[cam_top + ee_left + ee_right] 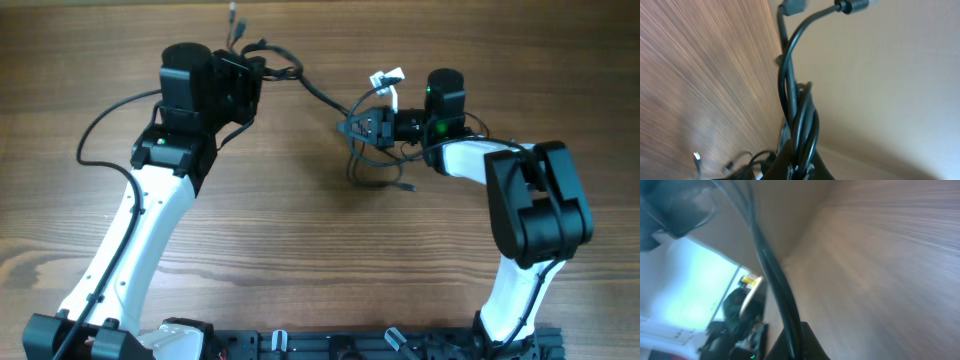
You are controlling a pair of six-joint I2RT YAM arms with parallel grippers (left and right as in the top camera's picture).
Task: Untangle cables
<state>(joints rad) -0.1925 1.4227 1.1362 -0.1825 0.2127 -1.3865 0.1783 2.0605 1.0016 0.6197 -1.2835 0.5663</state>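
Observation:
Thin black cables (322,95) stretch across the far middle of the wooden table between my two grippers. My left gripper (258,66) is shut on one twisted bunch of the cables (799,120), with plug ends (852,6) sticking up beyond it. My right gripper (362,126) is shut on the other part of the cables (772,275), where loose loops (375,165) and a plug end (386,78) hang around it. The strands run taut from the jaws in the right wrist view.
The wooden table (300,230) spreads toward the front. The arm bases and a black rail (330,345) stand at the front edge. The plug ends of the held bunch stick up in the air behind the left gripper.

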